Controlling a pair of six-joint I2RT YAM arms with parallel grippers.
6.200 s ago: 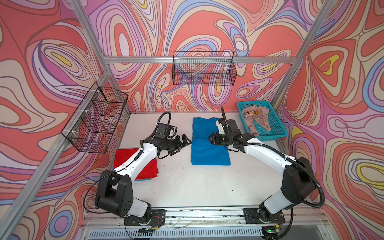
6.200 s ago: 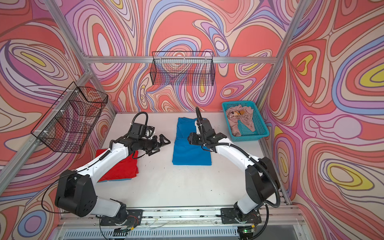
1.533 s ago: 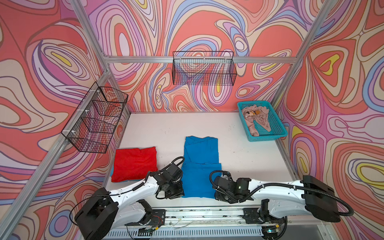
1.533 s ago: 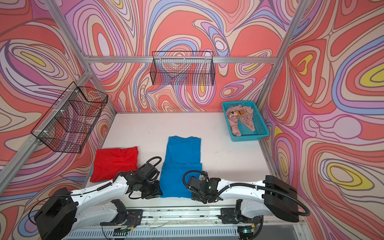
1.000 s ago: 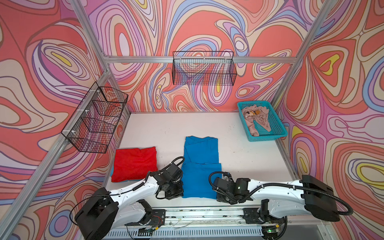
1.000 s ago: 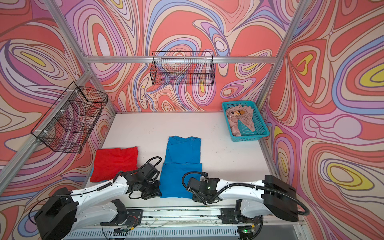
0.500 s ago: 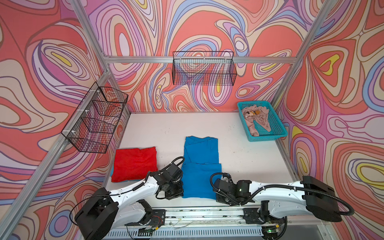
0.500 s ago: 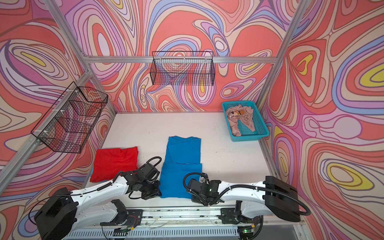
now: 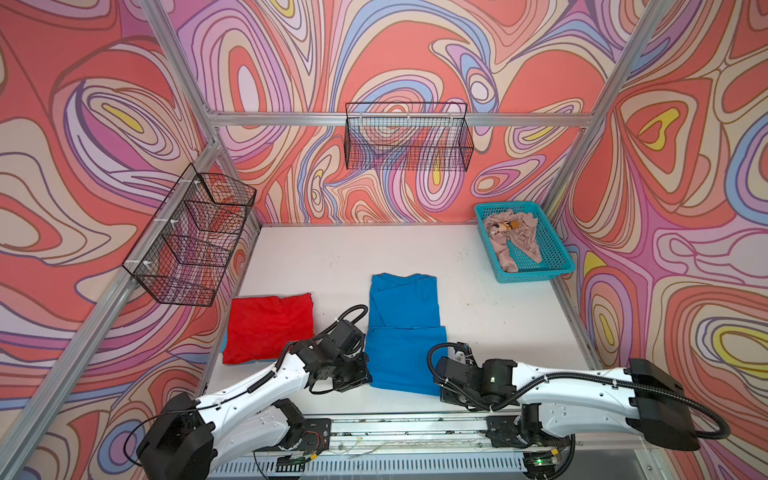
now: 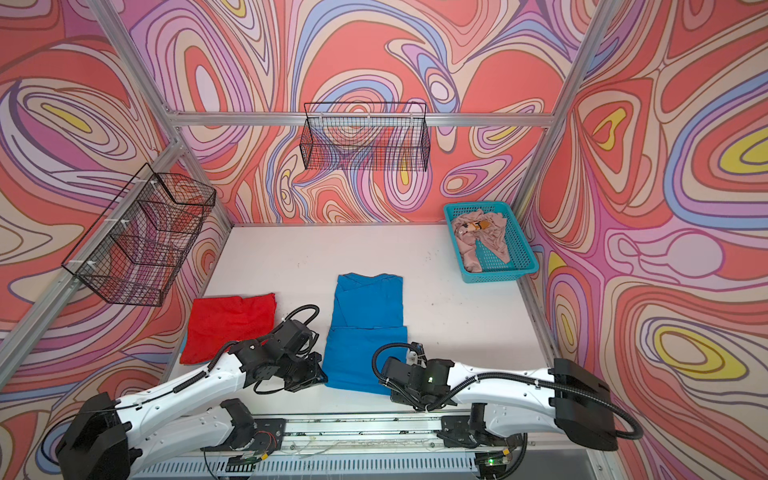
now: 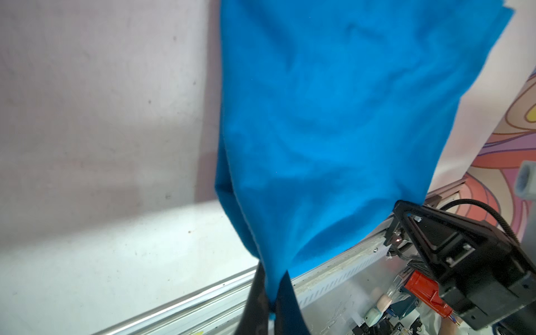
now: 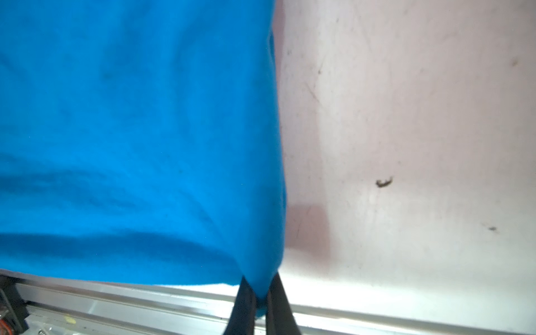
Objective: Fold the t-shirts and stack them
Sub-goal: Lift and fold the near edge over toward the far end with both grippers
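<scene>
Beige-pink t-shirt [image 9: 517, 237] crumpled inside turquoise basket [image 9: 536, 276], far right corner

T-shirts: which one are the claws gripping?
The blue t-shirt, mid-table: left claw and right claw each pinch a near corner. The red t-shirt lies folded, untouched; the beige t-shirt sits in the turquoise basket.

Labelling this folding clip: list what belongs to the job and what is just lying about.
Job:
- blue t-shirt, near corners pinched by the left gripper and right gripper
- red t-shirt, folded
- beige-pink t-shirt, crumpled in the basket

Lying about:
- turquoise basket
- back wire basket
- side wire basket
</scene>
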